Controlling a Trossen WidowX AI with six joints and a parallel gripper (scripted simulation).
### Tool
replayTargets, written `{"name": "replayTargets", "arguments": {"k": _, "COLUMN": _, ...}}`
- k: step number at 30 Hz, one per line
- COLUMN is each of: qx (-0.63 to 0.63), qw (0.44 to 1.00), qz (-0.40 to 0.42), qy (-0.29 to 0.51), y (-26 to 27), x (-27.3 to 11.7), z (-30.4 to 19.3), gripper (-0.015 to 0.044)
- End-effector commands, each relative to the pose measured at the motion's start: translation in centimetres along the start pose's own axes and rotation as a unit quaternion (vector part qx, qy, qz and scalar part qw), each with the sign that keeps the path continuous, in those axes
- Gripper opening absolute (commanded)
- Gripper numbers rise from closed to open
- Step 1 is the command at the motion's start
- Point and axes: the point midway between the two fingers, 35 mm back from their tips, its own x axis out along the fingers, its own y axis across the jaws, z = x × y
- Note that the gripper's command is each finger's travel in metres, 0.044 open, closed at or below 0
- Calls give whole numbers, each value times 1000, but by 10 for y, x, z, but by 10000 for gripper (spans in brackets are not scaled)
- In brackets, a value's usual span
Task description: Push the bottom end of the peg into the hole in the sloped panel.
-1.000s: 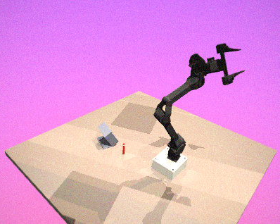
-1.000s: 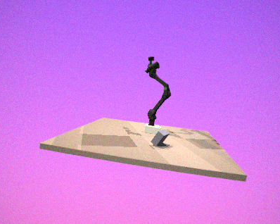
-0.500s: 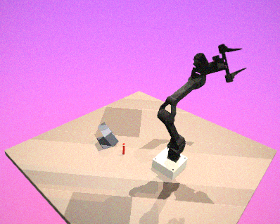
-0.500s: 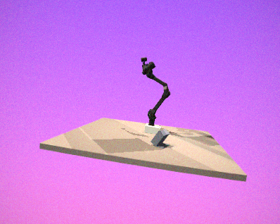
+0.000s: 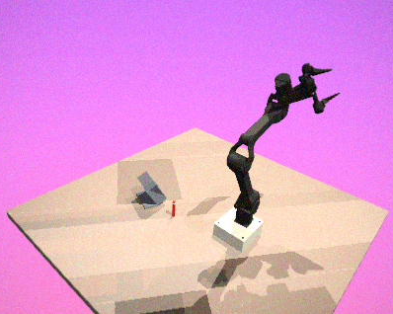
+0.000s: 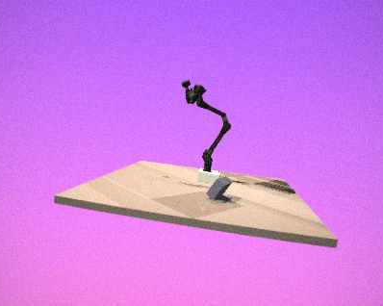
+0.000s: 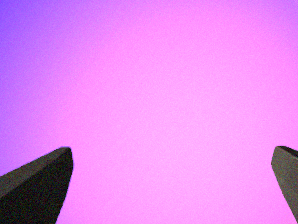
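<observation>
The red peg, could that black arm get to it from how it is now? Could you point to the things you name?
Probably yes, though not without swinging round and down: the gripper (image 5: 335,82) is open, high up and pointing away, while the red peg (image 5: 173,209) stands upright near the base, with nothing visible between them.

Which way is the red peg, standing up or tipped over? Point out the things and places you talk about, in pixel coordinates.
Standing up: in the top view, the red peg (image 5: 173,209) is taller than wide, its end uppermost.

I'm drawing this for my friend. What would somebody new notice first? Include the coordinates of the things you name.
Probably the tall black arm, rising from a white base (image 5: 226,236) (image 6: 207,176), its open gripper (image 5: 335,82) (image 7: 174,157) high above the table (image 5: 303,217) (image 6: 132,192). Next, the little red peg (image 5: 174,209) standing between that base and the grey sloped panel (image 5: 155,196) (image 6: 218,188).
</observation>
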Motion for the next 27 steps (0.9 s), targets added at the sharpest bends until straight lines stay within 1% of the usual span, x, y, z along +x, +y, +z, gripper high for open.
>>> {"name": "replayTargets", "arguments": {"k": 1, "qx": -27, "qw": 998, "qz": 16, "qy": 49, "y": 7, "x": -5, "z": -32, "gripper": 440}}
{"name": "replayTargets", "arguments": {"k": 14, "qx": -75, "qw": 980, "qz": 73, "qy": 167, "y": 33, "x": -35, "z": -103, "gripper": 440}}
{"name": "replayTargets", "arguments": {"k": 27, "qx": -123, "qw": 942, "qz": 141, "qy": 278, "y": 57, "x": -85, "z": -168, "gripper": 440}}
